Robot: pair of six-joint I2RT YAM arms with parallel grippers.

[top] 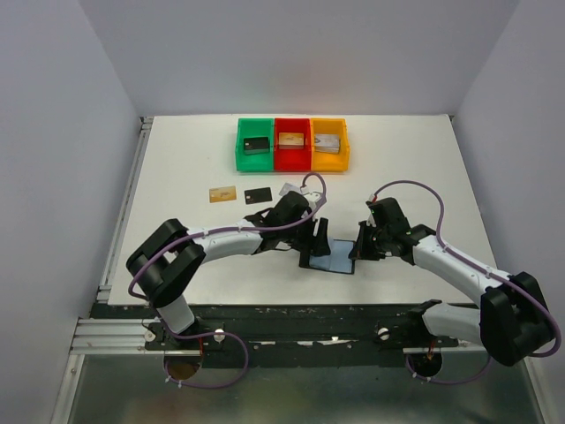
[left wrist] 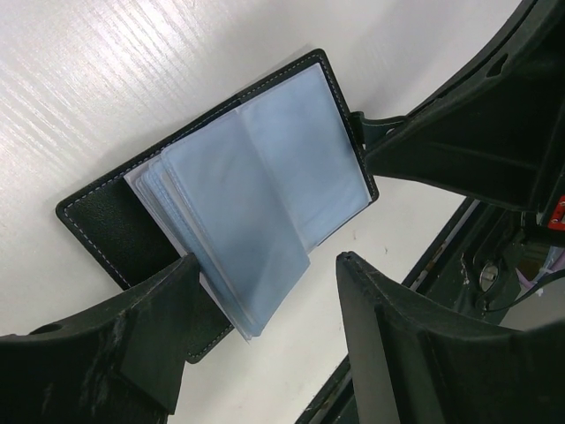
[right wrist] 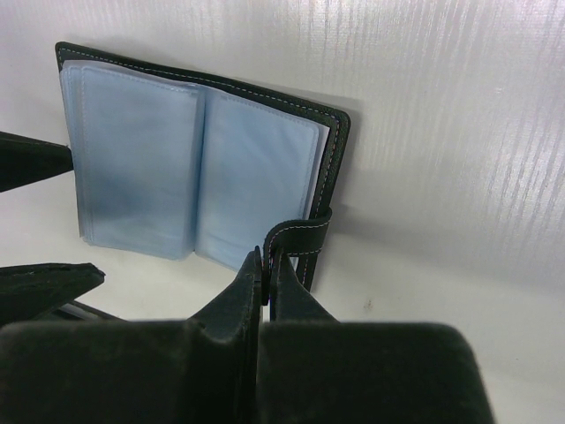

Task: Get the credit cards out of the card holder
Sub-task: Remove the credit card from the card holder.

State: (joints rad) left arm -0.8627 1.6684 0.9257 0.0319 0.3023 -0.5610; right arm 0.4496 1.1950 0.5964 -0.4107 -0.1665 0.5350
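The black card holder point(top: 334, 257) lies open on the table between my grippers, its bluish-grey sleeves point(left wrist: 256, 194) fanned upward. No card shows in the sleeves that face the cameras. My left gripper point(left wrist: 265, 278) is open: one finger point(left wrist: 163, 309) rests over the black cover, and the sleeves' lower corner sits in the gap. My right gripper point(right wrist: 269, 258) is shut on the card holder's point(right wrist: 177, 168) strap tab point(right wrist: 300, 234). Credit cards lie on the table behind the left arm: a tan-gold card point(top: 222, 193), a black card point(top: 258, 195) and a silver-grey card point(top: 290, 189) partly hidden by the arm.
Green point(top: 255, 144), red point(top: 292, 143) and orange point(top: 327, 144) bins stand in a row at the back, each with a blocky item inside. The table's near edge and black rail point(top: 309, 311) run just in front of the card holder.
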